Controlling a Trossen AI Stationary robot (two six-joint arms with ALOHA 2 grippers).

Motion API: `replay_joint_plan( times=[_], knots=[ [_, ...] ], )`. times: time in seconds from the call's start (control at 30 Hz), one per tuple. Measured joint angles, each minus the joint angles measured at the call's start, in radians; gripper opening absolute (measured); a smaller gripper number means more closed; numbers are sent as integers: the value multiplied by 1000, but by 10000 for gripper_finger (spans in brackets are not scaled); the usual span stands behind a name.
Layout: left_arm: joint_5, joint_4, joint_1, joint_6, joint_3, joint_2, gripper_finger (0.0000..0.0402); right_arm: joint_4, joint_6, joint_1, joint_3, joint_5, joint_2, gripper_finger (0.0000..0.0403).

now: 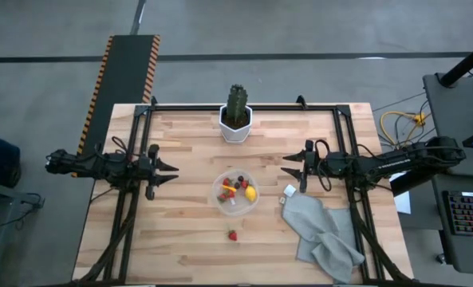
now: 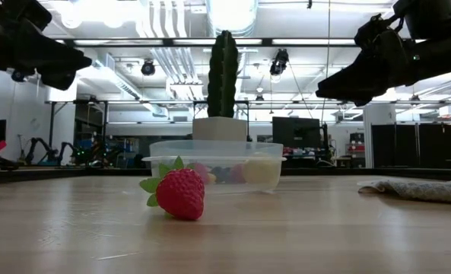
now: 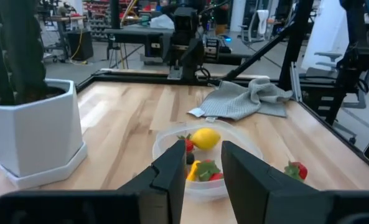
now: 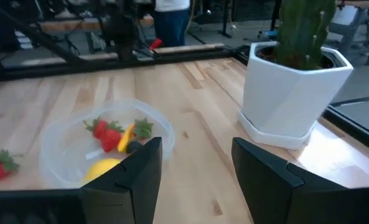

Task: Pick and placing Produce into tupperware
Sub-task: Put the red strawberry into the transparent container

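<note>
Left gripper open — right gripper open.

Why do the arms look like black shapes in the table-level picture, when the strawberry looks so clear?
Low view: bright ceiling lights behind turn both grippers into silhouettes, while the strawberry sits close and sharp; the tupperware behind it looks hazy. High view: even light, soft shadows.

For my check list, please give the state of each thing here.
tupperware: upright, lidless, holding produce
lemon: inside tupperware
loose strawberry: on table, outside tupperware
grey cloth: crumpled on table
left tool: open, empty, raised
right tool: open, empty, raised
</note>
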Motion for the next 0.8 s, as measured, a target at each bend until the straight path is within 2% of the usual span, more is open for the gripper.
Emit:
replay_joint_plan(
  times=[0.07,0.27,0.37,0.43,0.53,0.63,0.73,0.8],
  knots=[
    [0,11,0,0,0,4,88,26,-8,-1,0,-37,0,187],
    [-6,16,0,1,0,21,88,269,-185,33,35,-305,0,187],
    [-6,14,0,0,0,30,88,183,-306,105,120,-331,7,187],
    [-7,17,0,0,0,36,88,56,-370,168,202,-270,40,187],
    [-7,24,0,0,0,45,88,-83,-431,273,337,-115,151,187],
    [-8,42,0,0,0,55,88,-173,-450,362,477,98,292,195],
    [-8,53,0,-1,0,64,88,-353,-403,413,634,359,413,208],
    [-7,52,0,-1,0,68,88,-513,-299,427,747,434,478,217]
  ],
)
